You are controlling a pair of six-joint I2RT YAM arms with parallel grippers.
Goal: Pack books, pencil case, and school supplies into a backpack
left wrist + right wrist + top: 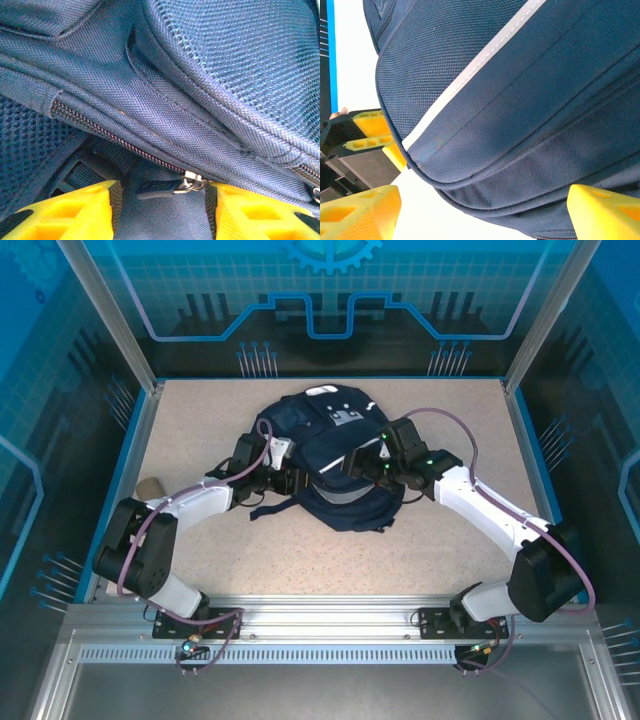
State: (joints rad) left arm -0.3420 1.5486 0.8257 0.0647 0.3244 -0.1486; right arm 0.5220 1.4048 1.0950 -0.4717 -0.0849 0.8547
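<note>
Navy backpack (335, 460), zipper (100, 131) shut where visible, contents hidden; left fingers (75, 210), right fingers (360, 210) both spread.

Top cam is looking down from above and behind me at the whole table (320, 560), left wrist cam is sitting right against the backpack (210, 100) by its zipper (110, 134), right wrist cam is looking close along its white stripe (485, 56), all three sharing that backpack.
</note>
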